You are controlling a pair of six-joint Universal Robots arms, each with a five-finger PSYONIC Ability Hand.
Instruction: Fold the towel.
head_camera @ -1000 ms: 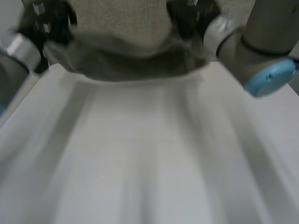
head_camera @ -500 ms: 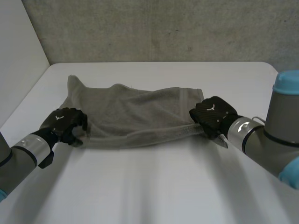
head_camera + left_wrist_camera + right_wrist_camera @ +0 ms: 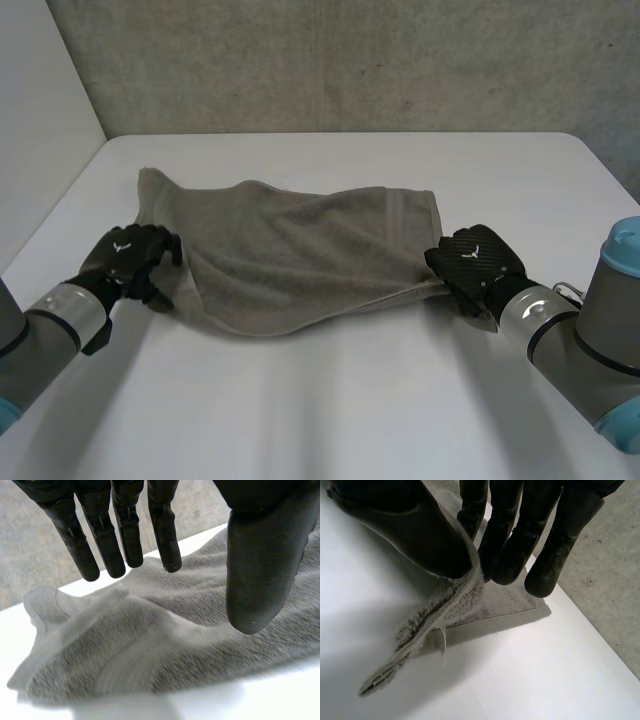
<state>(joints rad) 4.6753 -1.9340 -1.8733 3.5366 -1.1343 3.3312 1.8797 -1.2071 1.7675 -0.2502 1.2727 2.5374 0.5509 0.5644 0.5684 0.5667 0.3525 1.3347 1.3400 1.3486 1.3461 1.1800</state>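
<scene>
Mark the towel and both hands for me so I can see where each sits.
towel (image 3: 300, 255): head view, middle of the cloth.
left hand (image 3: 128, 262): head view, back of the hand.
right hand (image 3: 475, 260): head view, back of the hand.

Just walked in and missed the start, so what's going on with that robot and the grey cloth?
A grey towel lies rumpled on a white table, being folded. The right robot hand pinches its near right corner between thumb and fingers. The left robot hand is open at the left edge, holding nothing.
</scene>
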